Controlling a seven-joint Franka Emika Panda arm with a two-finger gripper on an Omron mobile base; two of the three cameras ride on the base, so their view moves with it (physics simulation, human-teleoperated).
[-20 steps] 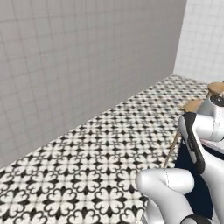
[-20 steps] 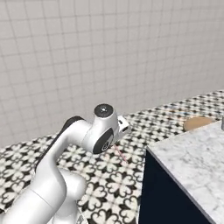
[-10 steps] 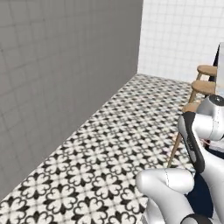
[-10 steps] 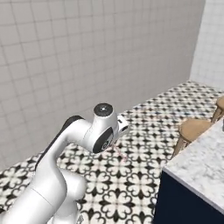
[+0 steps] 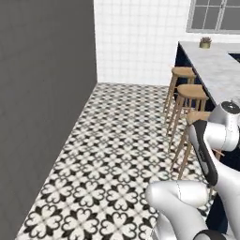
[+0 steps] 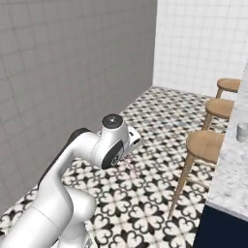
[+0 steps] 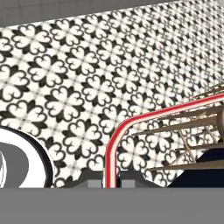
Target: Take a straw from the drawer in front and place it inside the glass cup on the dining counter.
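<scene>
In the hand view my gripper (image 7: 110, 181) is shut on the straw (image 7: 111, 157), a thin red-pink tube. It rises from between the two dark tips and bends off to the right over the patterned floor. The glass cup (image 6: 242, 131) stands on the dining counter (image 6: 227, 174) at the right edge of the right base view, well apart from the hand. The same marble counter (image 5: 220, 70) runs along the right of the left base view. The drawer is out of view.
Three wooden bar stools (image 5: 192, 91) (image 6: 206, 145) stand along the counter's near side. A small potted plant (image 5: 205, 43) sits at the counter's far end under a window (image 5: 215, 16). A grey wall (image 5: 42, 103) closes the left. Open black-and-white tiled floor (image 5: 122, 154) lies between.
The whole picture has swung as the base turned: the grey wall slid left, and more of the stools, counter and white tiled wall came into view. The arm keeps its pose.
</scene>
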